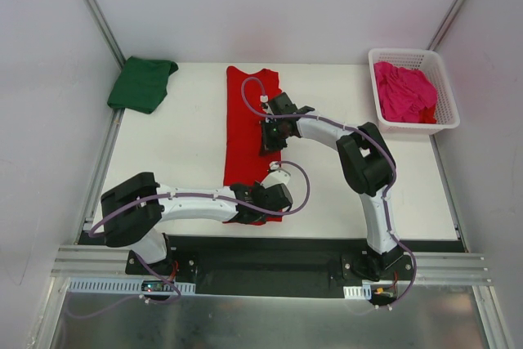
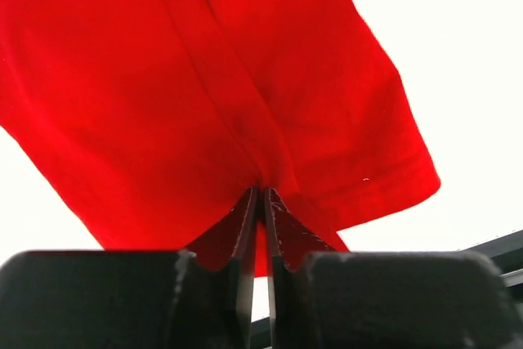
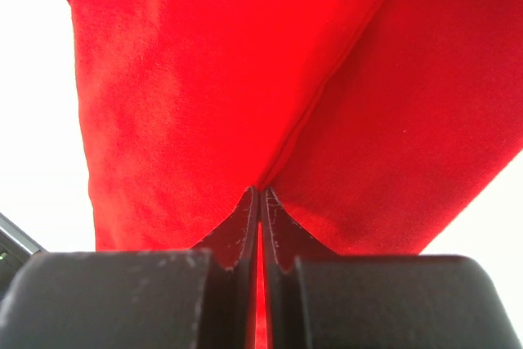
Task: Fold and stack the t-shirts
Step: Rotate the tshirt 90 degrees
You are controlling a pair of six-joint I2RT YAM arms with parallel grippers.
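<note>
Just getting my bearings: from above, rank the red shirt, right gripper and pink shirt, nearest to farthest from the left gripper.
1. red shirt, pinched in the left gripper.
2. right gripper, farther up that shirt.
3. pink shirt, in the far-right basket.

top view looks down over the whole table [image 1: 180,153]; both wrist views press close on the red t-shirt [image 1: 243,132], seen in all three.

Table [image 1: 180,161]: first t-shirt [image 1: 141,84] on the far left corner; second t-shirt [image 1: 244,124] lengthwise down the middle, well right of the first; basket [image 1: 415,127] on the far right corner, third t-shirt [image 1: 404,92] inside it.
</note>
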